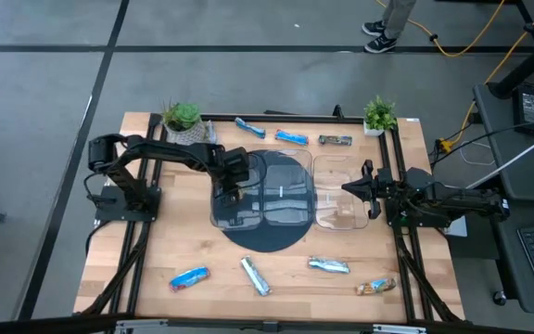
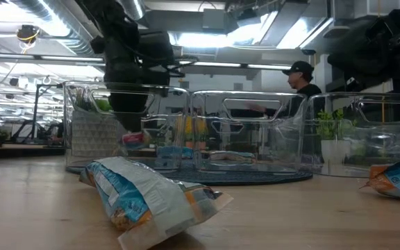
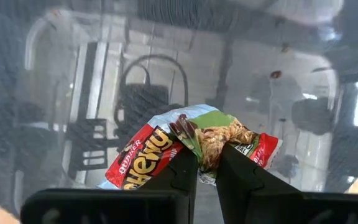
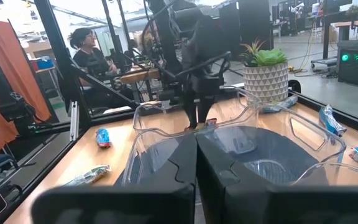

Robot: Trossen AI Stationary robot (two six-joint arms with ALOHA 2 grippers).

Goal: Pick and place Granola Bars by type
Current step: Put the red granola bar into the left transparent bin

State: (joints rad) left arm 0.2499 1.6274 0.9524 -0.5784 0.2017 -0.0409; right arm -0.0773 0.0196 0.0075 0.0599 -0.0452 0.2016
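Here the desk [image 1: 156, 260] is laid out for sorting: three clear trays [image 1: 336, 190] sit side by side at its middle, two of them on a dark round mat [image 1: 272, 237], so that each can take one kind of bar. Loose granola bars [image 1: 328, 266] lie in two rows well apart from the trays, four along the far edge between the two potted plants [image 1: 183, 119] and four along the near edge, within reach of either arm.

The left gripper [image 1: 227, 192] hangs over the leftmost tray [image 1: 235, 218], lowered into it. Its fingers are pinched narrowly on a red and green bar [image 3: 194, 146], gripping the wrapper at its middle so the ends droop to either side. That hold looks meant to carry the bar clear of the tray wall before release; I judge the drop is imminent.

The right gripper [image 1: 369, 190] waits by the rightmost tray, fingers pressed together and holding nothing, probably kept back so the arms do not cross.
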